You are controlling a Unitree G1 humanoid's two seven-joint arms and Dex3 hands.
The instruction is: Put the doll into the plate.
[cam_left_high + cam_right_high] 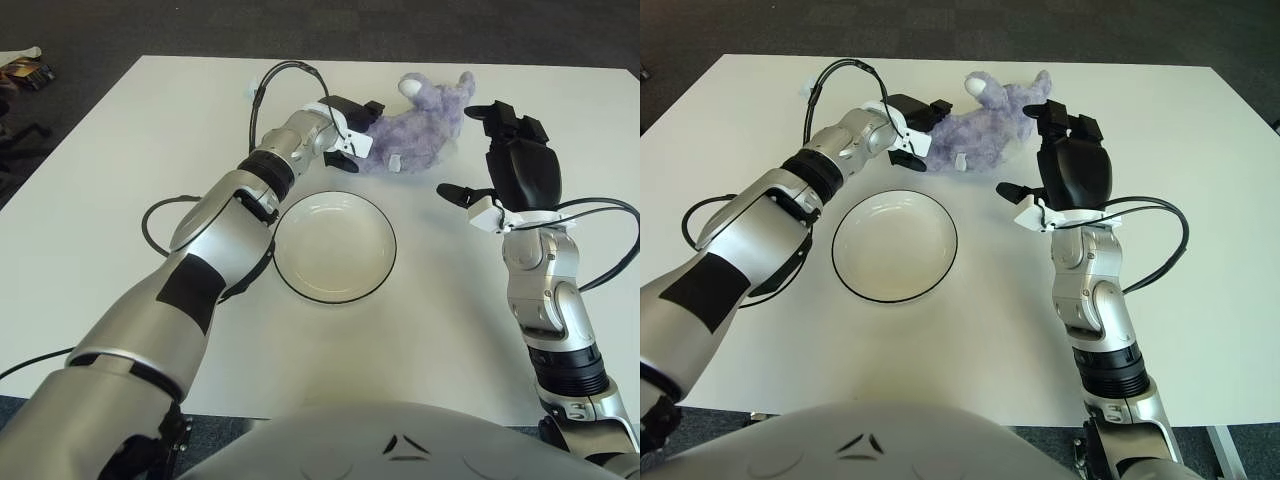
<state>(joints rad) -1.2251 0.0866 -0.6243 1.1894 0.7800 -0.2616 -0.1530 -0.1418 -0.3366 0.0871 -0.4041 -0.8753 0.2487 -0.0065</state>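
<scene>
The left robot hand (352, 122) is closing loosely on the doll (420, 128) at upper centre; the right robot hand (515, 165) is hovering open beside it. Such a shallow grip may let it slip short of the plate (334, 246).

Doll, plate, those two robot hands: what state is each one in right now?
Doll: lying on the table beyond the plate, not in it.
Plate: upright, nothing in it.
Left hand: reached out to the doll's left end, fingers against it; a firm grip can't be confirmed.
Right hand: raised beside the doll's right, fingers spread, holding nothing.
</scene>
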